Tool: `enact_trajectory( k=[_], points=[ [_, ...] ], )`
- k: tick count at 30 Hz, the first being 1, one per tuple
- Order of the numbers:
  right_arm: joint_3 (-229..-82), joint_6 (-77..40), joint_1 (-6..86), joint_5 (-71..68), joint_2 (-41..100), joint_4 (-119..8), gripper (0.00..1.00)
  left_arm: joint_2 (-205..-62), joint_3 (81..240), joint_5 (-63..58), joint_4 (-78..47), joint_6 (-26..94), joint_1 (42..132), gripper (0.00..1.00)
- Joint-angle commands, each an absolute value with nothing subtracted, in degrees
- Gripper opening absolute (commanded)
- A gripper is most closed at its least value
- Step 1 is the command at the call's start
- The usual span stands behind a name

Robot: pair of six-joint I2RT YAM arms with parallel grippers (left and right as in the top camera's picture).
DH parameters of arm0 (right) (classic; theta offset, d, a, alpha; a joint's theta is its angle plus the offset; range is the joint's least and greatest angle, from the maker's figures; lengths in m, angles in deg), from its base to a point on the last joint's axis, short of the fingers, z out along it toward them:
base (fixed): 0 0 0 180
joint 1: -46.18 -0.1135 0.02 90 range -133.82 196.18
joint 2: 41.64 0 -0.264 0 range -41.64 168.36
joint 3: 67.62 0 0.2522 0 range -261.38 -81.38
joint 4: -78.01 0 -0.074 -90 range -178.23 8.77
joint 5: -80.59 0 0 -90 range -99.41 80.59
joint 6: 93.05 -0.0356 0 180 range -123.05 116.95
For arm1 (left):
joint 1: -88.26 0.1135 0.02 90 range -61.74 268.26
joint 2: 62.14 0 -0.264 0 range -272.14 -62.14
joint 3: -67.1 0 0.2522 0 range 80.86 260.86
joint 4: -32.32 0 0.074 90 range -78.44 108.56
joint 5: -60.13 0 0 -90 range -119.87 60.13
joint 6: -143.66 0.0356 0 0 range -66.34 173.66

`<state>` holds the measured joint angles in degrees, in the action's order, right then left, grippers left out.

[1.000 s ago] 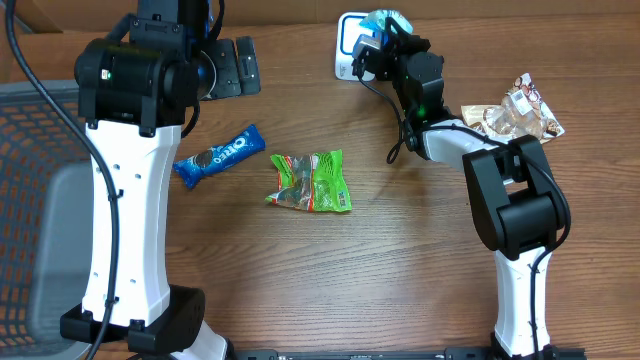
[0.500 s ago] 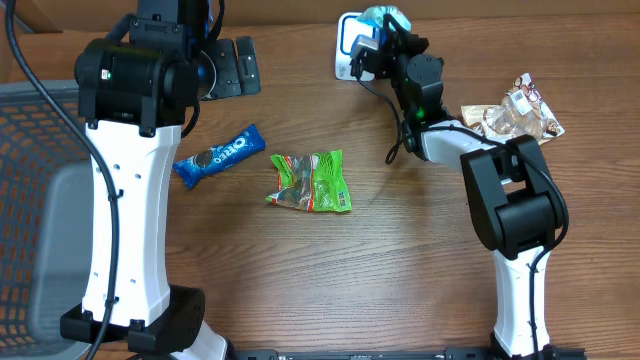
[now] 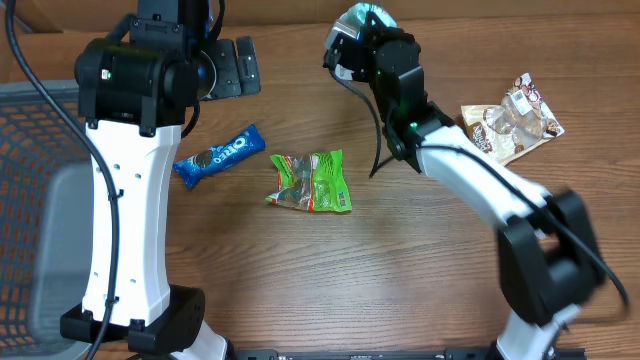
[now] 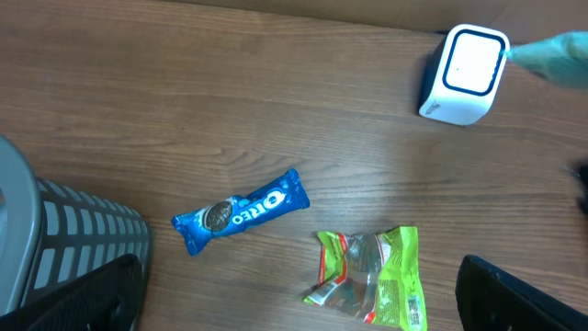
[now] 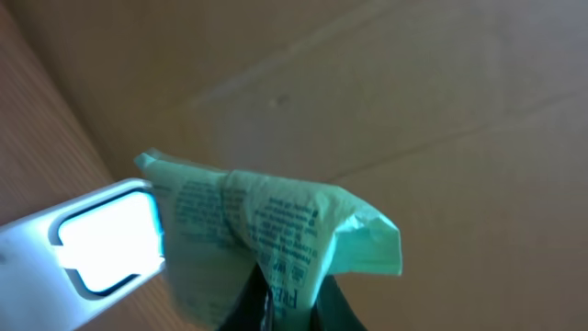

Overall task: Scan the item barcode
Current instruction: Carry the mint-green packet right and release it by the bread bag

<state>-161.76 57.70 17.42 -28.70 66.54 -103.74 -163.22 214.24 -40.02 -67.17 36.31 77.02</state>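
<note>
Jaws: right gripper [image 5: 285,296] pinches a crinkly mint-green packet [image 5: 276,221] by the rounded white scanner [image 5: 101,241]; left gripper [image 4: 300,267] gapes.

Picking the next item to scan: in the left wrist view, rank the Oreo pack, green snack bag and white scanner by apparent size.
1. green snack bag: largest.
2. white scanner: blocky.
3. Oreo pack: longer than the scanner but much thinner.
The last two look close, so their order is unsure.

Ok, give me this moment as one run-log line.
phase: lifting packet away from scanner | right tool: shut on pale green printed packet, near white box scanner | left tool: open, empty | nearby: blue Oreo pack, green snack bag
</note>
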Motion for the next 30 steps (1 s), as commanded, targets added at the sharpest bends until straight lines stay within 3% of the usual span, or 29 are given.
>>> enact_trajectory(
  k=[1, 6, 8, 10, 14, 20, 25, 30],
  points=[
    [-162.15, 36.08, 13.27, -31.89, 61.34, -92.92, 0.04, -163.29, 214.13, -40.78, -66.89, 37.38, 76.99, 1.00],
    [-162.18, -7.94, 9.75, -29.92, 60.16, -71.61, 0.04, -163.29, 214.13, -40.78, -66.91, 37.38, 76.99, 1.00],
    [-162.18, -15.43, 9.64, -22.62, 60.03, -66.43, 0.04, -163.29, 214.13, -40.78, -66.91, 37.38, 76.99, 1.00],
    [-162.18, -17.27, 10.80, -8.68, 59.55, -63.43, 0.04, -163.29, 214.11, -40.78, -66.89, 37.38, 76.99, 1.00],
    [-162.24, -19.76, 16.75, 6.16, 56.73, -60.70, 0.04, -163.29, 214.11, -40.78, -66.89, 37.38, 76.99, 1.00],
    [-162.24, -23.30, 36.13, 23.25, 51.55, -54.65, 0.04, -163.29, 214.13, -40.78, -66.91, 37.38, 76.99, 1.00],
    [-162.20, -24.55, 52.87, 19.78, 52.84, -46.43, 0.04, -163.29, 214.13, -40.76, -66.89, 37.38, 76.99, 1.00],
    [-161.21, -24.55, 62.56, 12.41, 57.30, -44.20, 0.04, -163.29, 214.11, -40.78, -66.89, 37.38, 76.99, 1.00]
  ],
)
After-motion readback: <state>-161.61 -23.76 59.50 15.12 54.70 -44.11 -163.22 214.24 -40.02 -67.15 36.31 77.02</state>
